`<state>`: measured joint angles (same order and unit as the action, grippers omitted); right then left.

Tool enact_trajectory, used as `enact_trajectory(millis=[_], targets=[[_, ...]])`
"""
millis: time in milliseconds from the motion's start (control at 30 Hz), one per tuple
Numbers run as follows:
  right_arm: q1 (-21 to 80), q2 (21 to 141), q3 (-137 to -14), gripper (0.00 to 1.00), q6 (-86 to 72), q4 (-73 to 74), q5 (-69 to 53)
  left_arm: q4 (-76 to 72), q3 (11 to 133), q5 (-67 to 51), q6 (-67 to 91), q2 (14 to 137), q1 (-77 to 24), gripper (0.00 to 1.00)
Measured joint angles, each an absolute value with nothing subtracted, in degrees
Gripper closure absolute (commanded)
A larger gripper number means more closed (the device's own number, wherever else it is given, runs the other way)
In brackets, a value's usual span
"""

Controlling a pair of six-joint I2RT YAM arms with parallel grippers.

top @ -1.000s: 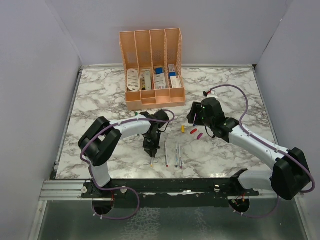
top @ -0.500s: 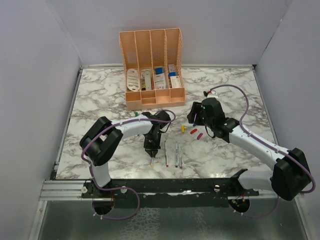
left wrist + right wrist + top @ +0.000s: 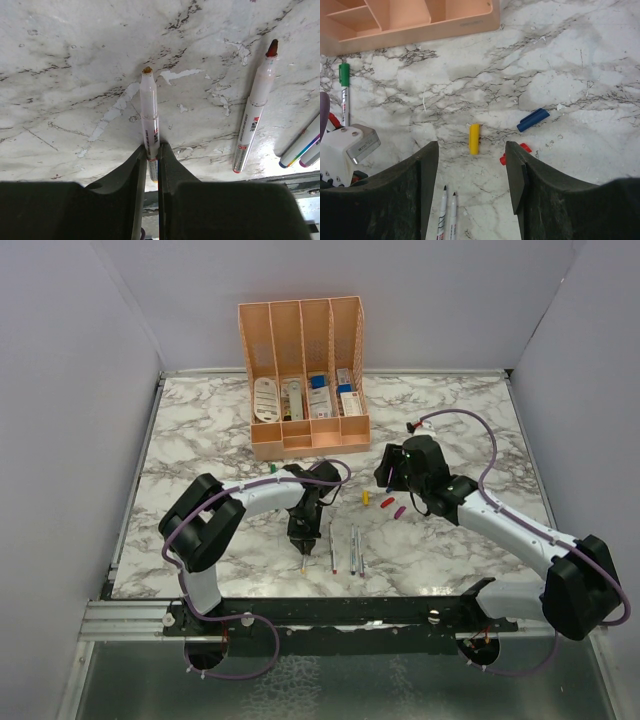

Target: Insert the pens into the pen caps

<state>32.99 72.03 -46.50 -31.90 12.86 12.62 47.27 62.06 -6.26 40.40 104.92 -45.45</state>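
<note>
L fingers are closed on the rear part of the orange-tip pen. Its uncapped tip points away from the wrist, over the marble bench. Whether the tip touches the bench cannot be told. To its right in the L wrist view a red-tip pen lies flat on the bench, uncapped, w/ two more pens just beyond at the frame edge. R fingers stand open, gripping nothing. In the R wrist view the yellow cap lies on the bench btwn them. The blue cap lies near it to the right, and the red cap is partly hidden behind one finger. In the top view a purple cap sits just beside the red one. A green-capped pen lies near the front of the peach organizer, apart from the rest.
</note>
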Motion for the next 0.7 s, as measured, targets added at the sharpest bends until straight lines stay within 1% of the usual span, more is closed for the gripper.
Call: enact_trajectory(millis=[67,167,200,400,600,700], targets=[[33.0,72.2,-46.5,0.53,-31.9,12.9,12.6,47.2,62.0,-6.3,40.4,104.8,-45.5,1.0],[33.0,73.4,-46.5,0.66,-31.7,12.9,12.6,46.8,61.6,-6.2,40.2,104.3,-45.5,1.0],[33.0,74.0,-46.5,0.66,-31.6,12.9,12.6,46.5,61.4,-6.1,40.2,104.0,-45.5,1.0],[33.0,78.4,-46.5,0.66,-30.3,12.9,10.9,44.3,59.4,-4.7,39.9,101.4,-46.1,1.0],[33.0,82.9,-47.1,0.61,-27.7,13.3,8.2,43.2,59.4,-1.6,39.0,99.3,-47.4,1.0],[33.0,85.2,-48.1,0.6,-26.1,13.3,6.4,42.3,60.0,1.5,38.3,99.0,-47.5,1.0]])
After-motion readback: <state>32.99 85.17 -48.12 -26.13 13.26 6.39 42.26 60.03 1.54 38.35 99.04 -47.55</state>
